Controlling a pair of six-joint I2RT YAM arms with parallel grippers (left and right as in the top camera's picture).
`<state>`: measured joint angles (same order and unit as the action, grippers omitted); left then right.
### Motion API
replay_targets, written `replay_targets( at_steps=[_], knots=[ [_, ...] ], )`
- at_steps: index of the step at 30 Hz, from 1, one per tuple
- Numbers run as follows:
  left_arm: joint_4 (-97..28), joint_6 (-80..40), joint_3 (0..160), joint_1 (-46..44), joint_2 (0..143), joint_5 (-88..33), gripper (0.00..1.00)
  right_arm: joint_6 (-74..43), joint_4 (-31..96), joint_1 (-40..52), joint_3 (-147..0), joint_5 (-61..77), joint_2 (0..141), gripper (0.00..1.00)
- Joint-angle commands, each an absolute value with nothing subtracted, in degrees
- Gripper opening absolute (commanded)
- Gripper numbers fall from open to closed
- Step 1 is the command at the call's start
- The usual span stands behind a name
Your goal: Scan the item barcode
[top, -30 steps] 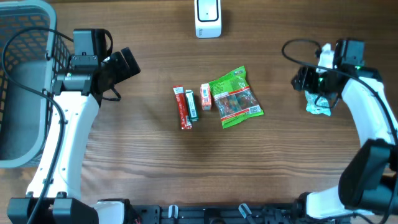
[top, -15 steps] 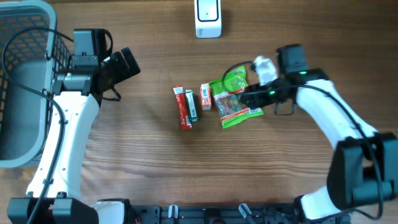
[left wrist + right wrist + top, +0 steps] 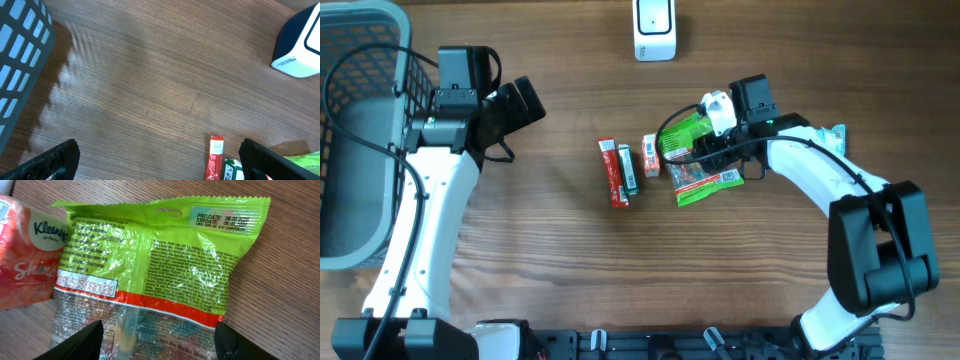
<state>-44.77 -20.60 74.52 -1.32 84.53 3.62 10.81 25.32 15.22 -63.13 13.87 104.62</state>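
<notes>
A green snack bag [image 3: 697,166] lies label-up at the table's middle, and it fills the right wrist view [image 3: 165,265]. My right gripper [image 3: 712,150] hovers right over it, open. Its fingertips [image 3: 82,342] stand either side of the bag's clear lower part and hold nothing. The white barcode scanner [image 3: 655,30] stands at the far edge, and its corner shows in the left wrist view [image 3: 300,45]. My left gripper [image 3: 525,100] hangs open and empty over bare wood at the left [image 3: 160,162].
Left of the bag lie a small orange Kleenex pack [image 3: 651,155] [image 3: 25,255], a green stick pack [image 3: 629,170] and a red stick pack [image 3: 611,172] [image 3: 216,157]. A teal packet [image 3: 833,135] lies at the right. A grey basket [image 3: 360,130] stands at the far left.
My right arm has swung from over the teal packet at the right across to the green bag. Its jaws stay open. The left arm has not moved.
</notes>
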Motion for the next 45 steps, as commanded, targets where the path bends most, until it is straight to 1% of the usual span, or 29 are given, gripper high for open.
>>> replay_targets(
  at_steps=[1, 3, 4, 7, 10, 11, 14, 17, 20, 21, 23, 26, 27, 28, 31, 32, 34, 35, 37, 38, 39, 40, 45],
  knots=[
    [-44.71, -19.92, 74.91, -0.99, 84.82, 4.38, 1.00, 8.01, 24.86, 15.42, -62.87, 9.06, 107.79, 0.71],
    [-44.71, -19.92, 74.89, -0.99, 84.82, 4.38, 1.00, 4.23, 25.30, 15.35, -62.87, 2.94, 109.10, 0.69],
    [-44.71, -19.90, 74.91, -0.99, 84.82, 4.38, 1.00, 1.67, 26.26, 15.31, -62.87, -0.45, 109.23, 0.64],
    [-44.71, -19.90, 74.89, -0.99, 84.82, 4.38, 1.00, -4.01, 30.02, 14.92, -62.94, -5.93, 107.39, 0.41],
    [-44.71, -19.90, 74.91, -0.99, 84.82, 4.38, 1.00, -6.52, 34.09, 14.22, -62.94, -6.66, 104.36, 0.41],
    [-44.71, -19.90, 74.91, -0.99, 84.82, 4.38, 1.00, -7.81, 36.03, 13.93, -62.94, -6.66, 103.15, 0.44],
    [-44.71, -19.90, 74.89, -0.99, 84.82, 4.38, 1.00, -10.96, 41.10, 13.52, -62.94, -6.37, 100.18, 0.49],
    [-44.71, -19.90, 74.89, -0.99, 84.82, 4.38, 1.00, -7.07, 42.11, 13.54, -63.40, -0.36, 96.38, 0.57],
    [-44.71, -19.92, 74.91, -0.99, 84.82, 4.38, 1.00, -2.24, 42.98, 13.54, -65.01, 7.55, 91.61, 0.72],
    [-44.71, -19.90, 74.89, -0.99, 84.82, 4.38, 1.00, -1.28, 42.96, 13.54, -65.36, 9.96, 90.15, 0.78],
    [-44.71, -19.90, 74.89, -0.99, 84.82, 4.38, 1.00, -1.93, 42.98, 13.54, -65.67, 11.53, 87.99, 0.79],
    [-44.69, -19.90, 74.89, -0.99, 84.82, 4.38, 1.00, -7.66, 43.83, 14.24, -65.60, 11.49, 87.72, 0.79],
    [-44.71, -19.90, 74.91, -0.99, 84.82, 4.38, 1.00, -8.95, 43.75, 15.42, -65.23, 11.29, 88.31, 0.87],
    [-44.71, -19.90, 74.91, -0.99, 84.82, 4.38, 1.00, -9.93, 43.55, 16.23, -64.97, 10.76, 88.68, 1.00],
    [-44.71, -19.90, 74.91, -0.99, 84.82, 4.38, 1.00, -15.07, 41.52, 19.94, -63.57, 7.51, 90.06, 1.00],
    [-44.71, -19.90, 74.91, -0.99, 84.82, 4.38, 1.00, -15.25, 40.69, 20.64, -63.31, 7.60, 90.37, 1.00],
    [-44.71, -19.90, 74.89, -0.99, 84.82, 4.38, 1.00, -19.51, 39.13, 22.28, -62.98, 11.09, 91.59, 1.00],
    [-44.71, -19.90, 74.89, -0.99, 84.82, 4.38, 1.00, -18.94, 38.96, 22.72, -62.98, 11.90, 92.29, 0.94],
    [-44.71, -19.90, 74.91, -0.99, 84.82, 4.38, 1.00, -18.44, 38.85, 23.57, -62.98, 10.09, 93.49, 0.66],
    [-44.71, -19.90, 74.89, -0.99, 84.82, 4.38, 1.00, -19.35, 39.07, 24.27, -62.98, 7.18, 94.17, 0.57],
    [-44.71, -19.92, 74.91, -0.99, 84.82, 4.38, 1.00, -21.06, 39.16, 25.19, -62.98, 3.75, 94.89, 0.53],
    [-44.71, -19.90, 74.91, -0.99, 84.82, 4.38, 1.00, -22.31, 39.09, 26.22, -62.98, 0.62, 95.64, 0.52],
    [-44.71, -19.92, 74.91, -0.99, 84.82, 4.38, 1.00, -26.30, 38.30, 31.99, -62.98, -13.72, 99.29, 0.56]
  ],
)
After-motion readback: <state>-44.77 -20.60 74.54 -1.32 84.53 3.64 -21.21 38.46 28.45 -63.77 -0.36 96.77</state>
